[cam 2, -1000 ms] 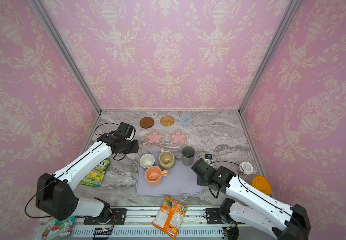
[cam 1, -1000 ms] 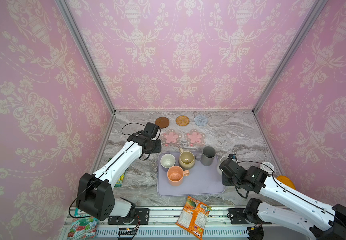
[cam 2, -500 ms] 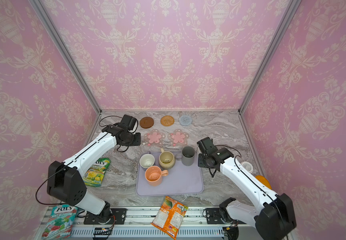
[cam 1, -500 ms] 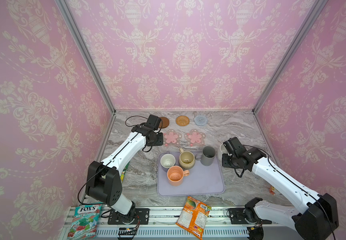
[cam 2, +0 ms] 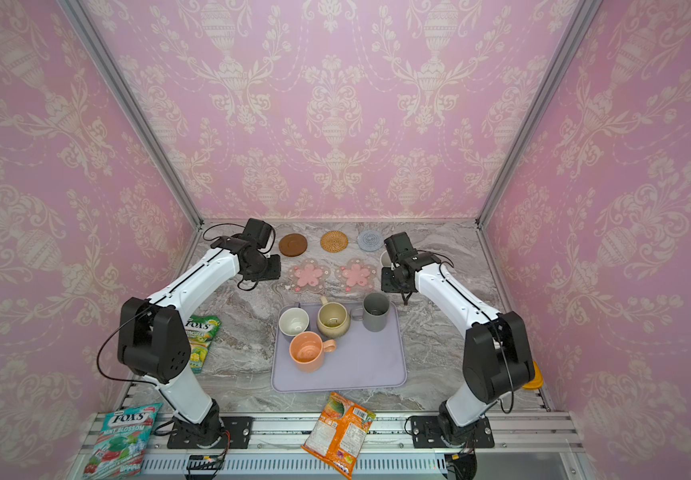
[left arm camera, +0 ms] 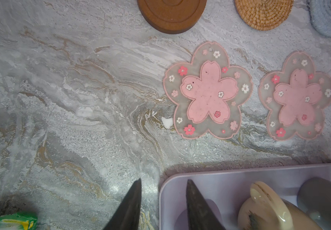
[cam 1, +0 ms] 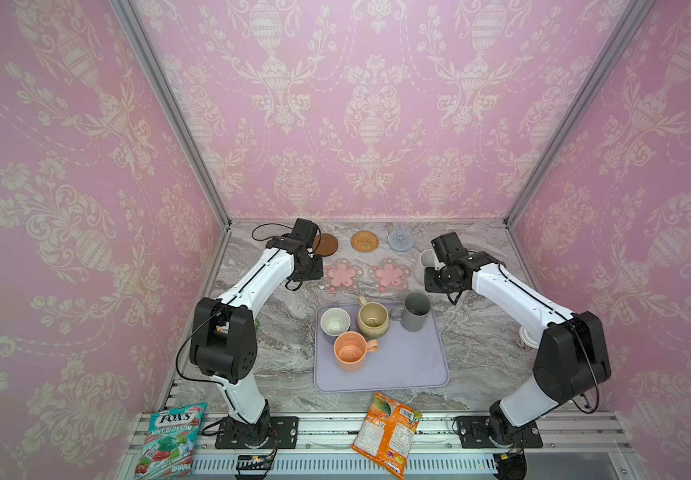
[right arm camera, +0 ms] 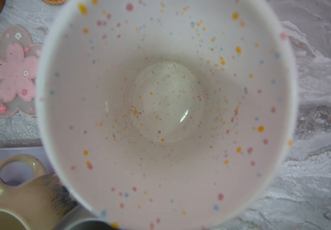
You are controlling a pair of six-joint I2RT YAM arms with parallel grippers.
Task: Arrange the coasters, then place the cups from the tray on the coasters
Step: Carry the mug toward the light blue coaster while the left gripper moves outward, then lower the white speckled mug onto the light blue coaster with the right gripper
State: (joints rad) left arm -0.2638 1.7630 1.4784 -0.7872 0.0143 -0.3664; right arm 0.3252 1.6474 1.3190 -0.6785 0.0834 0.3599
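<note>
right hand (cam 1: 433,274) clamps the white mug (right arm camera: 166,99): stiff glazed ceramic, prob heavyish, slick, chips easy, so grip rim or handle. left hand (left arm camera: 164,180) open, empty.

Both top views look down from high at the front on our whole table (cam 1: 285,332). Our wrist cameras face down, close; both catch the beige mug (left arm camera: 266,207).

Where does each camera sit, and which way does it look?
Top views: high in front, looking down at the tray; both arms show whole.
Left wrist: over the table, facing down at two flower coasters; dark fingertips show.
Right wrist: above a speckled mug, staring into it; no robot parts show.
Shared: both wrist views catch the beige mug.
</note>
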